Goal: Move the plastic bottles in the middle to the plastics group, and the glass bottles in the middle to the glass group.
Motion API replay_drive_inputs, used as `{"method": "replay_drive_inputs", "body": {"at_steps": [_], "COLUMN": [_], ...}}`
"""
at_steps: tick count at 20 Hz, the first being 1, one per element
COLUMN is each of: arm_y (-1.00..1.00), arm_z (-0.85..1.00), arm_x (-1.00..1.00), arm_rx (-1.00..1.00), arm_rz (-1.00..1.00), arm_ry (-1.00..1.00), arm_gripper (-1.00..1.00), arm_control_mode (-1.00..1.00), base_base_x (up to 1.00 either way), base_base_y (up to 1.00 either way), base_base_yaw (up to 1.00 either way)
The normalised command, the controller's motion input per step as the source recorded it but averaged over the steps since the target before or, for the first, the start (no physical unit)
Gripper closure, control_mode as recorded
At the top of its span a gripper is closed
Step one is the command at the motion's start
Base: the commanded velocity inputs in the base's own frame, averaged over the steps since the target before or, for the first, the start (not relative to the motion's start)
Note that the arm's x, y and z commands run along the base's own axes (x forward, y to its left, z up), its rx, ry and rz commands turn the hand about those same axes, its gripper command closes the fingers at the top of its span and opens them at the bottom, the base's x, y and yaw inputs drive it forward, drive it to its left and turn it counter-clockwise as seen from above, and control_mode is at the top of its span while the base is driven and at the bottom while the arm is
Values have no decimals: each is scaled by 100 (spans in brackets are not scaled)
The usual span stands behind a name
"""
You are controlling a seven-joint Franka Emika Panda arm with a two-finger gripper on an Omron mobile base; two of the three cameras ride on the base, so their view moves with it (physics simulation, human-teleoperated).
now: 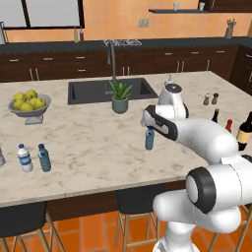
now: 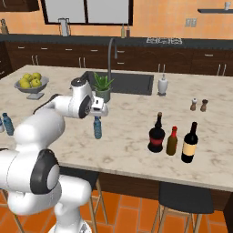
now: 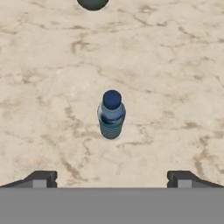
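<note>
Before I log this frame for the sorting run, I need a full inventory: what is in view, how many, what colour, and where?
Blue plastic bottle: one, translucent blue, blue cap, upright mid-counter below the tool.
Plastics group: three, a white-labelled one, a blue one and a greyish one, counter's left end.
Near-black bottle: one, red band, right side beside the glass group.
Glass group: two, brown with red cap, dark with pale label.
Potted plant: one, green, by the sink.
Fruit bowl: one, grey, yellow fruit.
Shakers: two, far right.
Soap dispenser: one, white, right of the sink.
Tool: one, dark tips, open above the blue bottle.
</note>
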Motion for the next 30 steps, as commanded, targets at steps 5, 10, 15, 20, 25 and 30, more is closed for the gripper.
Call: {"method": "replay_drive_inputs", "body": {"at_steps": [5,10,15,20,25,30], "arm_y": [0,0,0,0,2,0], "arm_z": [-39,-4,-14,-34,-22,-13], "arm_x": [32,42,16,0,10,22], "arm_rx": [0,0,0,0,0,0], "arm_rz": [0,0,0,0,0,0], "arm_ry": [3,0,0,0,0,-1], "arm_gripper": [-100,-100,-100,-100,-100,-100], "arm_control_mode": [-100,-100,-100,-100,-100,-100], "base_base_x": [0,0,0,0,0,0], "base_base_y": [0,0,0,0,0,0], "base_base_yaw": [0,0,0,0,0,0]}}
